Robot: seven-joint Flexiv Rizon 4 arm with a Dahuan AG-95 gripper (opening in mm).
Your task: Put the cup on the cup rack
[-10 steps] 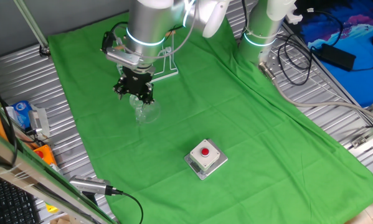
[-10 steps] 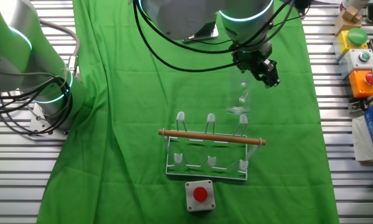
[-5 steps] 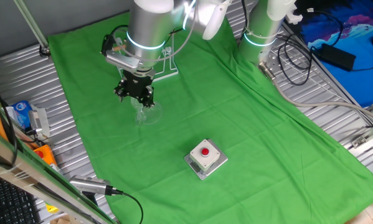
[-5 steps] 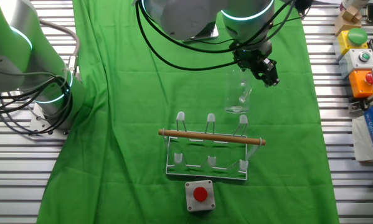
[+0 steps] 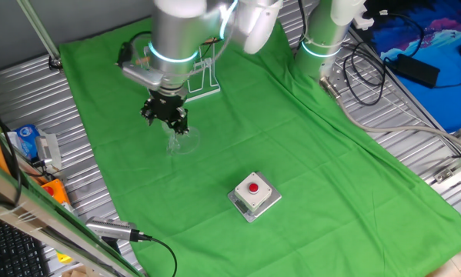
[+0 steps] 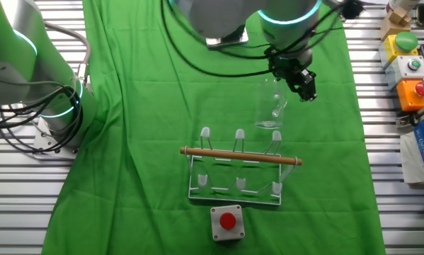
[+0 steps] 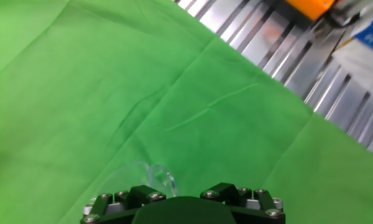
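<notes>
Gripper (image 6: 305, 86): hanging over the cup's rim; fingers open. Cup (image 6: 271, 108): standing upright on green cloth (image 6: 141, 85) just below the fingers, beside the cup rack (image 6: 238, 166). Advised: descending squarely, closing gently on the thin wall.

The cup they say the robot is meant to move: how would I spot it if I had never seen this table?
Start at the green cloth and find the white wire cup rack with its wooden bar. Just past the rack's right end, under the arm's black tool, stands the cup. Unlike the grey box with the red button on the rack's other side, it is colourless glass-clear, so the cloth shows through it.
</notes>
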